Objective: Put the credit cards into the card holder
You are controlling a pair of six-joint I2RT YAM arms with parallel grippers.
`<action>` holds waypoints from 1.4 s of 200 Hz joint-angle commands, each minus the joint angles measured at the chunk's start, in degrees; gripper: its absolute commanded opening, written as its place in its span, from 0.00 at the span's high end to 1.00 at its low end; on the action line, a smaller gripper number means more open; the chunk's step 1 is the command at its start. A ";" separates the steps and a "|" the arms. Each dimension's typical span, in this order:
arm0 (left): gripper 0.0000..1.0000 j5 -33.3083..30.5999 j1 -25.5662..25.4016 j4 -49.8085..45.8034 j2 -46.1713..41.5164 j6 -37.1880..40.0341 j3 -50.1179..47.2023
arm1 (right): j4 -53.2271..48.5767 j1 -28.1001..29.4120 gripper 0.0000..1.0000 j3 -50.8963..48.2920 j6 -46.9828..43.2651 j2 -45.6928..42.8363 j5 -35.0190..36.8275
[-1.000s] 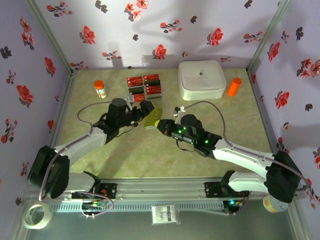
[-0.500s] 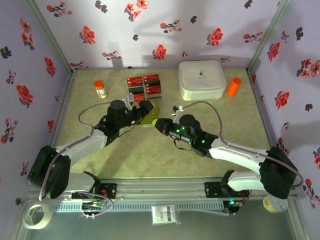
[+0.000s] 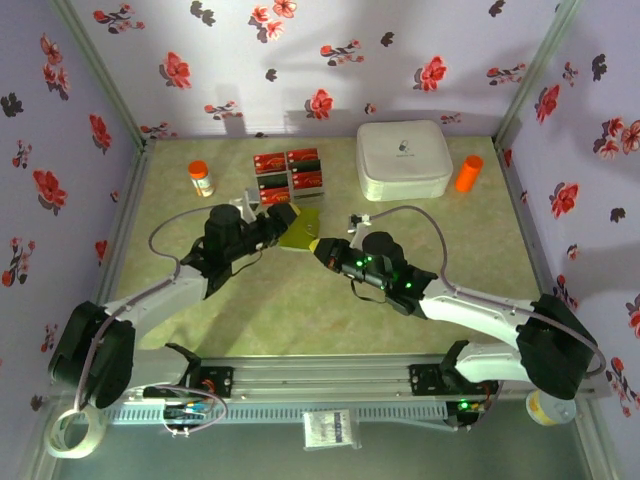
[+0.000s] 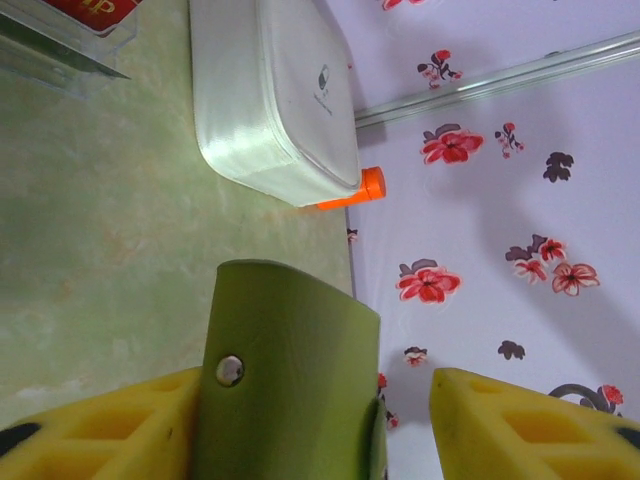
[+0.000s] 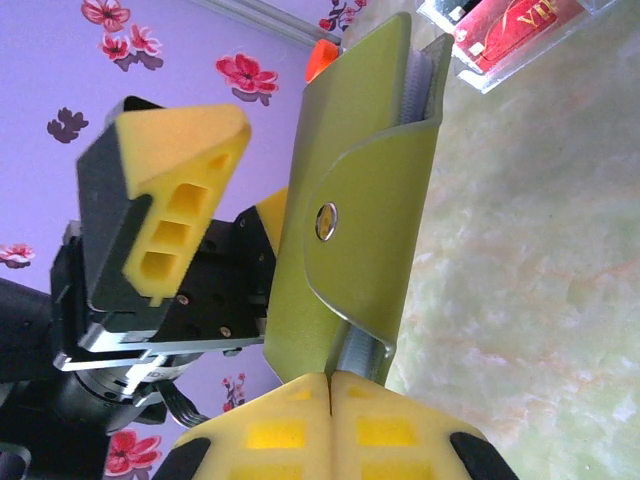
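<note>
The olive-green card holder (image 3: 300,229) hangs above the table's middle, flap and snap stud (image 5: 325,221) facing the right wrist camera. My right gripper (image 3: 322,247) is shut on its lower edge (image 5: 350,340). My left gripper (image 3: 283,221) straddles the holder's other end (image 4: 290,380) with jaws apart. One yellow pad (image 4: 110,430) touches the holder, and the other pad (image 4: 530,425) stands clear of it. The red credit cards (image 3: 288,170) lie in a clear tray behind the grippers; a corner of them (image 4: 95,10) shows in the left wrist view, and they appear again (image 5: 510,25) in the right wrist view.
A big white rounded box (image 3: 403,158) sits at the back right with an orange bottle (image 3: 467,173) beside it. A small orange-capped bottle (image 3: 201,178) stands at the back left. Floral walls close in three sides. A tape roll (image 3: 75,430) lies off the table's near left corner.
The left arm has risen a little and its jaws have narrowed around the card holder. The right gripper stays shut on the holder.
</note>
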 commanded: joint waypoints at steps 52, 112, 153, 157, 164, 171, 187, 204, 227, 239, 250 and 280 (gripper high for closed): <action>0.90 0.73 1.11 3.27 -1.82 1.65 -2.20 | 1.39 -0.76 1.00 -0.68 1.20 0.58 0.59; 1.00 -1.69 1.32 -4.25 -4.04 10.69 -2.07 | -26.91 -2.00 0.54 6.40 -9.83 -5.20 7.74; 1.00 -5.38 -0.42 -8.37 -6.21 14.26 -2.12 | -39.45 -1.57 0.43 16.41 -17.17 -0.56 10.62; 1.00 -5.68 -0.56 -8.52 -6.22 14.15 -2.14 | -39.84 -1.42 0.43 17.16 -17.51 0.23 10.77; 1.00 -6.04 -0.85 -8.70 -6.29 14.00 -2.21 | -40.26 -1.10 0.42 18.41 -18.09 1.43 10.93; 1.00 -6.44 -1.11 -8.78 -6.25 13.83 -2.18 | -40.53 -0.72 0.41 19.66 -18.58 2.63 11.17; 1.00 -7.23 -1.71 -8.92 -6.05 13.51 -2.15 | -40.80 0.27 0.40 22.57 -19.23 5.87 11.57; 1.00 -7.75 -2.26 -9.18 -5.77 13.38 -1.92 | -40.68 1.59 0.40 25.25 -19.80 9.13 11.96; 1.00 -8.28 -2.79 -9.36 -5.73 13.25 -1.83 | -40.44 3.13 0.40 27.99 -20.10 13.13 12.62; 1.00 -8.57 -3.02 -9.36 -5.83 13.07 -1.75 | -40.02 3.58 0.39 28.72 -19.91 15.14 12.71; 1.00 -8.67 -3.21 -9.41 -5.89 12.91 -1.68 | -39.23 3.74 0.40 28.76 -19.56 16.64 13.02; 1.00 -9.23 -3.68 -9.29 -6.44 12.54 -1.76 | -40.47 3.76 0.44 27.81 -18.67 19.52 16.93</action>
